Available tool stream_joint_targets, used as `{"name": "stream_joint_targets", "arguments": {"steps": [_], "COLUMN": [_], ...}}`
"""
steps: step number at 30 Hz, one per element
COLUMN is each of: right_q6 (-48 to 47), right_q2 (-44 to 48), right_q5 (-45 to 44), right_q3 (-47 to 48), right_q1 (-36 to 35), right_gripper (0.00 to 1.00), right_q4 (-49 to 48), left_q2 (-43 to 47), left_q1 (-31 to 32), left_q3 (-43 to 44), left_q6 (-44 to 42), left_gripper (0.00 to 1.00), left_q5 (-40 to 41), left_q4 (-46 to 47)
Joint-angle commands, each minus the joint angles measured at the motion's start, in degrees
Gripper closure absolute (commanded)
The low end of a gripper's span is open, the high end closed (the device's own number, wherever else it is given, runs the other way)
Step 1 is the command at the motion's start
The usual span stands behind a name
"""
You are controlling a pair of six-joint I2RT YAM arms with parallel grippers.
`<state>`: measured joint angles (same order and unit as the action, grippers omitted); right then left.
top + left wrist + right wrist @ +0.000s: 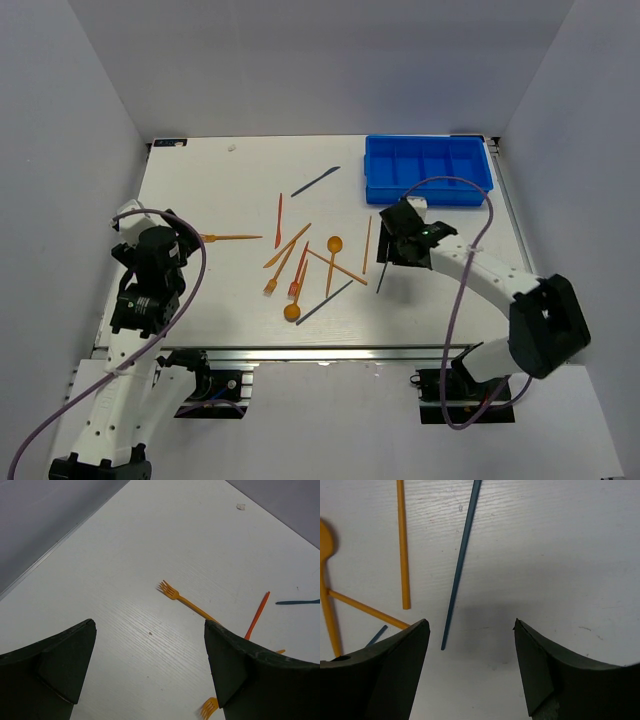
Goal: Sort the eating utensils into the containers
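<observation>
1. The blue tray (pixel 430 197) is smooth, shallow, rectangular plastic, and dividers split it into four side-by-side compartments. It sits at the far right corner of the white, wood-grained table (pixel 210 180).
2. The thin plastic utensils all lie flat on the table, left of the tray and nearer the arms.
3. A dark blue knife (pixel 315 181) lies just left of the tray, its long axis slanting up toward the tray's left wall.
4. Further from the tray, a red-orange knife (pixel 279 220) runs almost front to back. An orange fork (pixel 185 601) lies crosswise with its tines pointing away from the tray.
5. An orange spoon (pixel 333 243) with a round bowl lies among crossed orange pieces in front of the tray's left end.
6. The right gripper (pixel 470 622) hangs just in front of the tray, fingers spread wide and holding nothing. A slim dark blue handle (pixel 462 555) lies in line with the gap.
7. The left gripper (pixel 149 625), well apart from the tray, is fully spread and holds nothing.
8. Bare table stretches left from the tray along the far edge.
</observation>
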<state>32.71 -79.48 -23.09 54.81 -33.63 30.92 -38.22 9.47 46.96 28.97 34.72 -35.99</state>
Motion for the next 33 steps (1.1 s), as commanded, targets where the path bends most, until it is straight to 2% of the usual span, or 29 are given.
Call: {"name": "stream_joint_targets", "arguments": {"steps": [1, 5, 11, 14, 17, 20, 21, 22, 28, 33], "right_q6": [3.33, 2.71, 1.75, 1.39, 0.69, -0.19, -0.36, -0.63, -3.35, -9.41], "right_q2": [-5.06, -12.61, -20.18, -22.29, -23.96, -25.28, -25.63, -25.55, -19.41, -11.05], "right_q5": [-4.68, -5.65, -2.85, -1.79, 1.11, 2.87, 3.22, 4.01, 4.81, 6.13], "right_q3": [2.5, 5.48, 7.6, 7.34, 6.28, 5.4, 5.22, 4.96, 5.74, 11.98], "right_q1": [-0.83, -0.56, 2.5, 3.74, 5.93, 6.38, 6.38, 6.47, 5.86, 5.41], "right_gripper": [0.3, 0.47, 0.5, 0.57, 0.7, 0.88, 0.96, 1.0, 1.0, 1.0], "right_q4": [-3.91, -4.82, -7.61, -8.59, -10.87, -12.02, -12.11, -12.2, -9.21, -3.76], "left_q2": [-0.28, -0.28, -0.72, -0.72, -0.81, -0.98, -0.9, -0.89, -1.07, -1.07], "left_q1": [-0.42, -0.42, -0.33, -0.33, -0.42, -0.42, -0.42, -0.34, -0.33, -0.33], "left_q3": [-0.11, -0.29, -0.2, -0.29, -0.29, -0.29, -0.29, -0.29, -0.2, -0.2], "left_q6": [0.3, 0.12, 0.03, -0.05, -0.14, -0.14, -0.14, -0.14, -0.14, -0.23], "left_gripper": [0.02, 0.02, 0.02, 0.02, 0.02, 0.02, 0.02, 0.02, 0.02, 0.02], "left_q5": [-0.35, -0.79, -0.97, -1.15, -1.41, -1.32, -1.32, -1.32, -1.5, -1.59], "left_q4": [-0.22, -0.05, -0.05, 0.04, 0.04, 0.04, 0.04, 0.04, 0.13, 0.13]}}
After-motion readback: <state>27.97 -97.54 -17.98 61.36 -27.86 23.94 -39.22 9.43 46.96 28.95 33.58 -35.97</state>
